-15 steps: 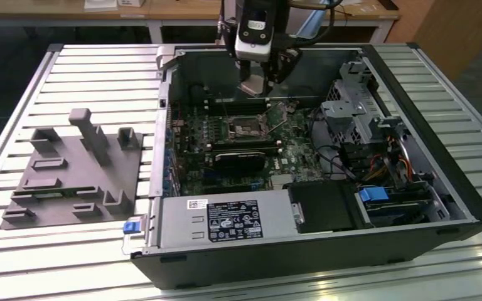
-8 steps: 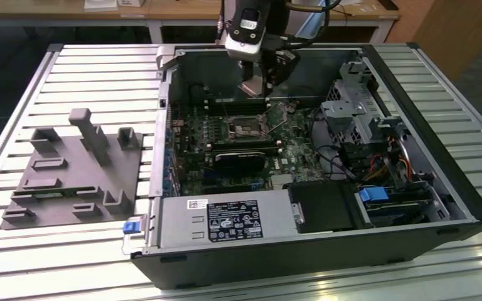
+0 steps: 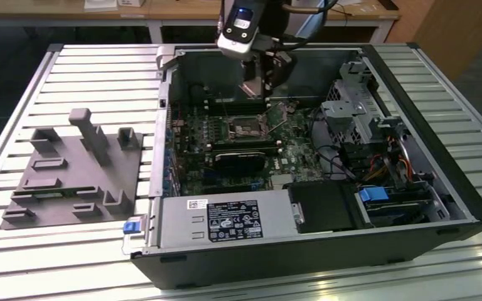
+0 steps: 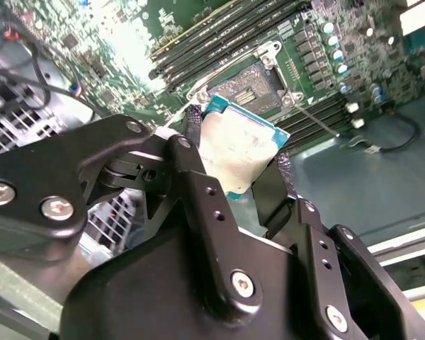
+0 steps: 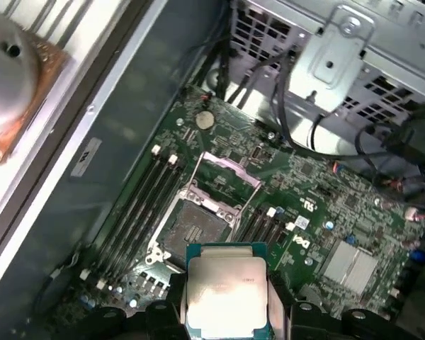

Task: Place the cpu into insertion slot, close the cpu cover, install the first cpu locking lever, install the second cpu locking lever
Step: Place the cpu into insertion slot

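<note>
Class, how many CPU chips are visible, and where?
1: the cpu is clamped in the gripper, near the open insertion slot. More could lie hidden inside the case.

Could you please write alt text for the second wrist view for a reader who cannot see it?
The gripper holds the cpu by two opposite edges, its silver top showing, over a green motherboard. Beyond it lies the insertion slot, uncovered and empty.

Matte black end effector point(image 4: 237, 145) — jointed link bars point(image 4: 202, 205), silver screw heads point(image 4: 242, 284) — plus a silver-grey wrist housing point(image 3: 243, 28).
</note>
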`<state>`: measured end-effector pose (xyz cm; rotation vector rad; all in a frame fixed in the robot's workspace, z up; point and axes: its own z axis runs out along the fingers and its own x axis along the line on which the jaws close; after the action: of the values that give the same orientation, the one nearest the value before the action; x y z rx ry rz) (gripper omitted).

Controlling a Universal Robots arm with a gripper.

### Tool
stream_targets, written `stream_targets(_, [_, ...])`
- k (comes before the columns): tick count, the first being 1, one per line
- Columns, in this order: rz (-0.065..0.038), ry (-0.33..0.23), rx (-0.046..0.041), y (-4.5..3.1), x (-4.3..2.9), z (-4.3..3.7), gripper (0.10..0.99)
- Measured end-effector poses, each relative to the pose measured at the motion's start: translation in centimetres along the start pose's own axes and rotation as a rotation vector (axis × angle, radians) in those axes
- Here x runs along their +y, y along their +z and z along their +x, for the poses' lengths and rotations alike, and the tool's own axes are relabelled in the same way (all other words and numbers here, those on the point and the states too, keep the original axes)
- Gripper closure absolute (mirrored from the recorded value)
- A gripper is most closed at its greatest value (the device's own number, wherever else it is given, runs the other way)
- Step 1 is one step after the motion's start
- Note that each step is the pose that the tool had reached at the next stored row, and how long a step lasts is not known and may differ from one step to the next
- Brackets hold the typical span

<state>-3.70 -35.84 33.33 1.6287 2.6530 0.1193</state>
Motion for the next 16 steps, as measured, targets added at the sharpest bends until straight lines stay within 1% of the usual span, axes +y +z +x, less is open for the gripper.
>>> stream_targets(10, [-0.002,0.18,-0.0156,0.31,-0.02,0.0,0.549])
stream_targets(16, [-0.004,0.289,-0.024,0.75,-0.06,-0.01,0.549])
